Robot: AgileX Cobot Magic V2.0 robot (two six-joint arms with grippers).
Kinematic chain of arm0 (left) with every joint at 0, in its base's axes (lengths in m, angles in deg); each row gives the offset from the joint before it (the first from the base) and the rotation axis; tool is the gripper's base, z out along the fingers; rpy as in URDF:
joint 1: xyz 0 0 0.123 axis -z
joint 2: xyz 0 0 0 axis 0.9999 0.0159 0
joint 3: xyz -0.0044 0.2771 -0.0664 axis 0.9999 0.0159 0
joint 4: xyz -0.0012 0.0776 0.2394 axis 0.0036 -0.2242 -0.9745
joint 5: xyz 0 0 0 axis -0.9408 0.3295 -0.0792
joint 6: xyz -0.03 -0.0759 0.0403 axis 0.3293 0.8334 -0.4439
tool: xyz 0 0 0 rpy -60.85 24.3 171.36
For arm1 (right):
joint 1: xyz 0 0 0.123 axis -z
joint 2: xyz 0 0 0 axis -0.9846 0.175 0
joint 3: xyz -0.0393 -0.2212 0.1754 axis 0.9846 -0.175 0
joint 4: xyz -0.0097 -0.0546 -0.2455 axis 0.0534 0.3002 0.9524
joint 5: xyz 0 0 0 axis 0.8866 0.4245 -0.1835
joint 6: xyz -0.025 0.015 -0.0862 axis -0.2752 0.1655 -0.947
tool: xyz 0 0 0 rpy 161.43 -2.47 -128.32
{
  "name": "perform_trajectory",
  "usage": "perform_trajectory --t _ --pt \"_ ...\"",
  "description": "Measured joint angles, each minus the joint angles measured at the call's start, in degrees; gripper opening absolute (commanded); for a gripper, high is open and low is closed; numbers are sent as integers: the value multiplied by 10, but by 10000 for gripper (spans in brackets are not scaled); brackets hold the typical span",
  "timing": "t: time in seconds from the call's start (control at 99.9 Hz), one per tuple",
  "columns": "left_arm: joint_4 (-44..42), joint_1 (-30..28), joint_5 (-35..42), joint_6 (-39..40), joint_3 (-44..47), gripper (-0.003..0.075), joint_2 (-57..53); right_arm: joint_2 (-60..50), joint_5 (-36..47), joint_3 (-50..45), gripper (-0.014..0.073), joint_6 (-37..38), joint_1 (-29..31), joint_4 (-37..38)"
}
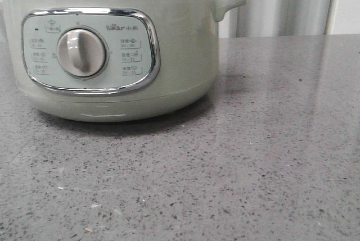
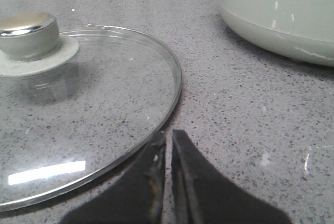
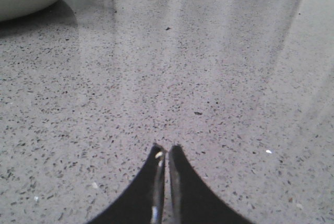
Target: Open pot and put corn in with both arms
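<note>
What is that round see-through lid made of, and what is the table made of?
The lid looks like clear glass: the table shows through it, and it has a shiny metal-looking rim. Its knob looks like polished metal. The table looks like grey speckled stone, smooth enough to give faint reflections.

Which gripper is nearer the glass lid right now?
Left. The left gripper sits shut right at the lid's rim on the counter. The right gripper faces bare counter; no lid shows in its view.

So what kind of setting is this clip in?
Probably a kitchen-style counter, possibly staged: a speckled grey stone countertop, a green electric cooker on it, its glass lid lying alongside, pale curtains behind.
</note>
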Motion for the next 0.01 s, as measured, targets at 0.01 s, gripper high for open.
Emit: perform_trajectory --t 0.01 --pt "0 0 0 0 0 -20 0 0 0 0 -45 0 0 0"
